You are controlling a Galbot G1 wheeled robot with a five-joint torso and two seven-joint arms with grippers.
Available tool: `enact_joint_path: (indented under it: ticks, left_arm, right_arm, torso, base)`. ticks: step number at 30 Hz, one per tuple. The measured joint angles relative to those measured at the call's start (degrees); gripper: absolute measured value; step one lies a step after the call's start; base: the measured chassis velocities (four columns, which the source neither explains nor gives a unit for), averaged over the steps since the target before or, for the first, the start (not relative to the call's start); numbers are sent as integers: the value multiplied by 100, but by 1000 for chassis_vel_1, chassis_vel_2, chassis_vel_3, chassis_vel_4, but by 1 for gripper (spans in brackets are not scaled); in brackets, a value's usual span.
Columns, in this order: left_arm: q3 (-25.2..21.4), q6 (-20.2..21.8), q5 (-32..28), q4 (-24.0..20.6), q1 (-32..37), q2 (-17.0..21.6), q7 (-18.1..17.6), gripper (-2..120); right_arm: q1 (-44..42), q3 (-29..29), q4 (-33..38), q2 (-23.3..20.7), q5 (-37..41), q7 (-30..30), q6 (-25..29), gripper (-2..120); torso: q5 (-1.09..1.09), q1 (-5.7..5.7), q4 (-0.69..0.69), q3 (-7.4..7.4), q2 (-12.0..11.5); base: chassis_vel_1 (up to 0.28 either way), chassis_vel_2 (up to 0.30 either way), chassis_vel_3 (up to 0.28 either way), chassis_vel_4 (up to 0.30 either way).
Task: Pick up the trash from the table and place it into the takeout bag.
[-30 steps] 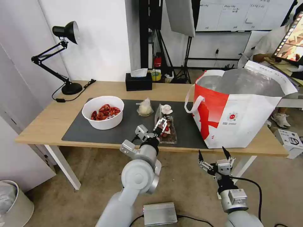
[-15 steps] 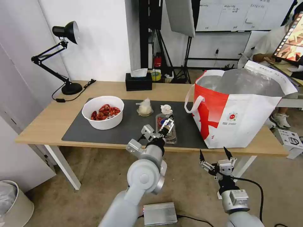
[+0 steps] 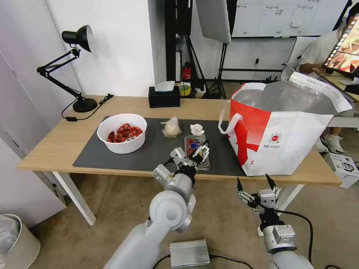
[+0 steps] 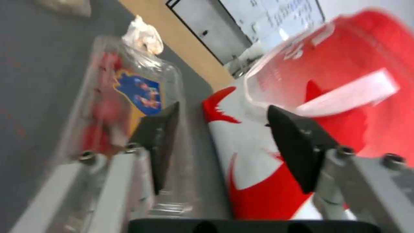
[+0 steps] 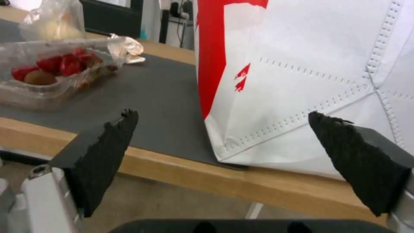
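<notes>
Your left gripper [image 3: 200, 150] sits at the near right edge of the clear plastic clamshell tray [image 3: 195, 145] with its fingers spread — in the left wrist view one pad [image 4: 157, 142] hovers above the tray and the other hangs free on the bag's side, so nothing is clamped. The tray rests on the dark grey mat [image 3: 149, 157] of the table [image 3: 56, 145], just in front of the crumpled white tissue [image 3: 197, 129]. The small knotted clear bag [image 3: 171, 127] and the white round bowl [image 3: 122, 133] lie farther to your left. The takeout bag [image 3: 284, 130] stands open on the right end. Your right gripper [image 3: 255, 184] hangs released just in front of the table's front edge — near the bag's lower corner [image 5: 224, 155].
</notes>
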Motion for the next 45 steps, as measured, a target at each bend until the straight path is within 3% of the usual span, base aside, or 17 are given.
enact_joint_path:
  ticks: [2,6,8,13,15,28,38,42,45]
  left_arm:
    - [139,140,195,62,-235,348,106,44]
    - [266,266,286,114,-447,580,132,35]
    - [433,378,451,207,-672,772,188,24]
    - [619,492,552,350,-844,885,243,11]
    - [729,514,650,467,-893,896,266,0]
    - [1052,756,1500,662,-997,1107,622,0]
    - [1072,851,1531,758,-1071,1314,811,0]
    - [1077,861,1525,759,-1080,1371,848,0]
    - [1099,861,1521,728,-1045,1367,852,0]
  right_arm:
    - [1,11,2,-16,6,1,0,100]
    - [0,16,8,-16,8,2,0,100]
    - [-11,16,16,0,8,3,0,100]
    - [-13,16,19,25,7,4,0,100]
    - [-13,16,19,31,7,4,0,100]
    - [-43,48,88,19,12,1,0,100]
    - [40,11,80,8,73,-6,-28,100]
    - [119,-49,129,-43,486,-70,-139,100]
    - [248,-206,350,-163,1727,-205,-353,100]
  torso:
    - [0,0,0,0,0]
    - [0,0,0,0,0]
    - [0,0,0,0,0]
    - [0,0,0,0,0]
    - [1,0,0,0,0]
    - [1,0,0,0,0]
    - [0,0,0,0,0]
    - [1,0,-1,0,0]
    - [1,0,-1,0,0]
  base:
    - [0,0,0,0]
    - [0,0,0,0]
    - [0,0,0,0]
    - [0,0,0,0]
    - [0,0,0,0]
    - [0,0,0,0]
    - [0,0,0,0]
    - [0,0,0,0]
    - [0,0,0,0]
